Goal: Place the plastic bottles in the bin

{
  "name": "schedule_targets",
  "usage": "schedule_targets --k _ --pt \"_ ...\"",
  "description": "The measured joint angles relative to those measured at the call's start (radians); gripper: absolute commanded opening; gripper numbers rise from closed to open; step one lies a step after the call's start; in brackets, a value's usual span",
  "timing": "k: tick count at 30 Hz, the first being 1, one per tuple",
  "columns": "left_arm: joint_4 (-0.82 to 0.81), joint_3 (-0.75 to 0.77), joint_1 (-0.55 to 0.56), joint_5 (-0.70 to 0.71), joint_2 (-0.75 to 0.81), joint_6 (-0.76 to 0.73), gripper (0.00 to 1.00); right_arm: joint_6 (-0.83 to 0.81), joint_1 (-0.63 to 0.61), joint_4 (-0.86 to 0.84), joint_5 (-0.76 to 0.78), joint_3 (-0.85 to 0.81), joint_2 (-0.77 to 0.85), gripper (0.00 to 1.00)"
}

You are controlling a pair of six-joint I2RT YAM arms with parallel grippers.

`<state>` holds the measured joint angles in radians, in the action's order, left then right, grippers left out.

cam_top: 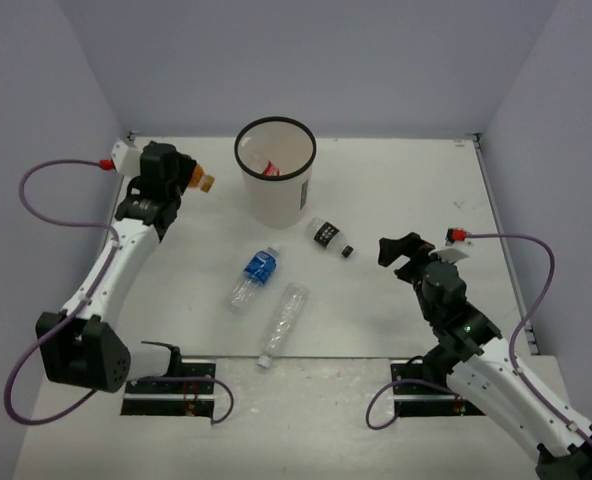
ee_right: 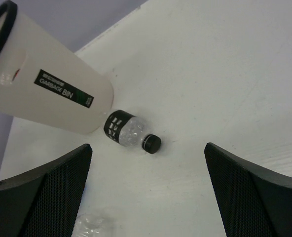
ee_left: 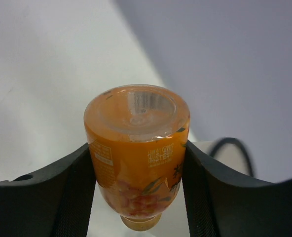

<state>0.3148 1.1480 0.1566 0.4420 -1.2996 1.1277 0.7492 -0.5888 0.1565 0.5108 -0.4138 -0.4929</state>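
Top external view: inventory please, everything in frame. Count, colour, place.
orange bottle: 1, orange, far left, left of the bin, held in the left jaws
bin: 1, white with black rim, far centre, upright
red-labelled bottle: 1, clear, inside the bin
black-labelled bottle: 1, clear with black cap, lying right of the bin's base
blue-labelled bottle: 1, clear, lying mid-table
unlabelled bottle: 1, clear, lying nearer than the blue-labelled one
table: 1, white
cables: 2, purple, one per arm
left arm: 1, white and black, jaws shut on the orange bottle
right arm: 1, white and black, jaws open, empty
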Motion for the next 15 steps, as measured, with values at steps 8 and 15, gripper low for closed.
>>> schedule_targets --k 8,15 --pt "-0.377 0.382 0.09 -0.212 -0.095 -0.366 0.31 -0.001 0.0 0.017 -0.008 -0.002 -0.128 0.99" --pt "-0.42 0.483 0.266 -0.288 -0.313 -0.59 0.51 -0.068 0.0 0.016 -0.005 -0.048 -0.142 0.99"
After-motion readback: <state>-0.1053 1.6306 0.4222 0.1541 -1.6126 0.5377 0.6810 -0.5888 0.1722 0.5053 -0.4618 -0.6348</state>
